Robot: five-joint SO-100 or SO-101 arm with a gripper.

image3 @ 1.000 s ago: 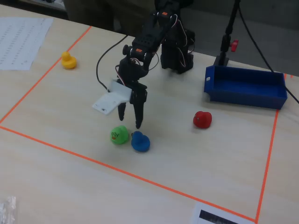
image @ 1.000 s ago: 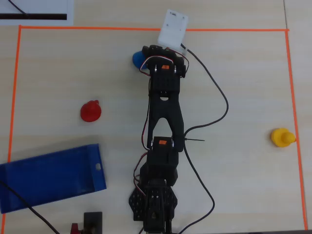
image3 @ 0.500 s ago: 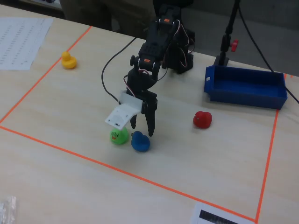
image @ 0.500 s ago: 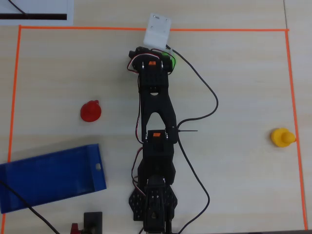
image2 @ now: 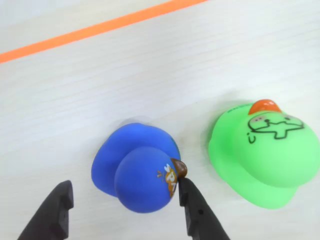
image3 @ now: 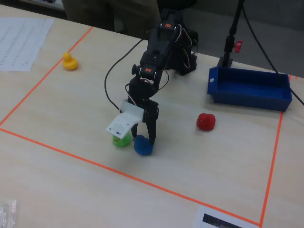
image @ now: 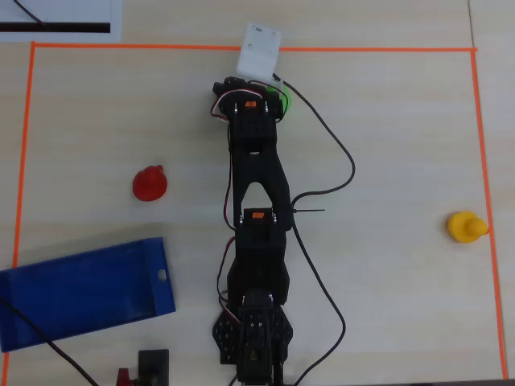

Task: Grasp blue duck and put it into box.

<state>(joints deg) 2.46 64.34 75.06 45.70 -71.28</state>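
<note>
Overhead view: the arm stretches up the table toward the orange tape line [image: 249, 49]. A sliver of the green duck [image: 283, 102] peeks out at the arm's right; the blue duck is hidden beneath it. The box [image: 80, 293] lies well apart, lower left of the arm, the red duck [image: 149, 183] above it, the yellow duck [image: 465, 227] far right.

Wrist view: the gripper [image2: 125, 205] has its jaws spread around the blue duck [image2: 140, 173], one finger just beside its beak.

Fixed view: the blue duck [image3: 142, 146] sits just right of the green duck [image3: 121, 139], under the gripper [image3: 144, 138].
</note>
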